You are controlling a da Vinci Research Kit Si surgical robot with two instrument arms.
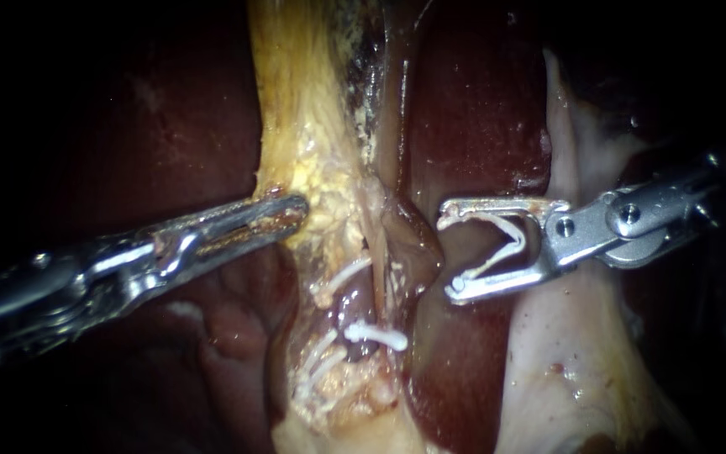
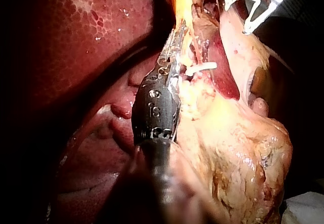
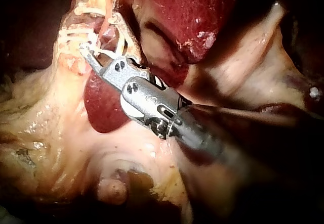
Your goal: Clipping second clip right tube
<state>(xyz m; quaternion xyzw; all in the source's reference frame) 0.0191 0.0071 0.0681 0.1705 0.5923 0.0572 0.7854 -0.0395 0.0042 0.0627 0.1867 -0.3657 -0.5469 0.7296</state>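
- Left instrument (image 1: pixel 296 210): enters from 9 o'clock. Jaws clamped on yellow fatty tissue (image 1: pixel 317 160) just left of centre.
- Right instrument (image 1: pixel 449 250): enters from 3 o'clock. Jaws spread wide, each bearing one leg of an open clip (image 1: pixel 516 239).
- Open clip: lies at the 3 o'clock side of the tube (image 1: pixel 355 304), apart from it.
- Tube: below centre, toward 6 o'clock, crossed by a set clip (image 1: pixel 376 336).
- Liver (image 1: pixel 481 101): dark red, behind on both the left and right sides.

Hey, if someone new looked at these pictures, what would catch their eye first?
The right instrument, right of centre in the endoscope view, carries an open white clip between its wide-spread jaws, not yet around anything. Opposite it, the left instrument has its jaws shut on yellow fatty tissue. Lower down between them, a closed white clip lies across the tissue.
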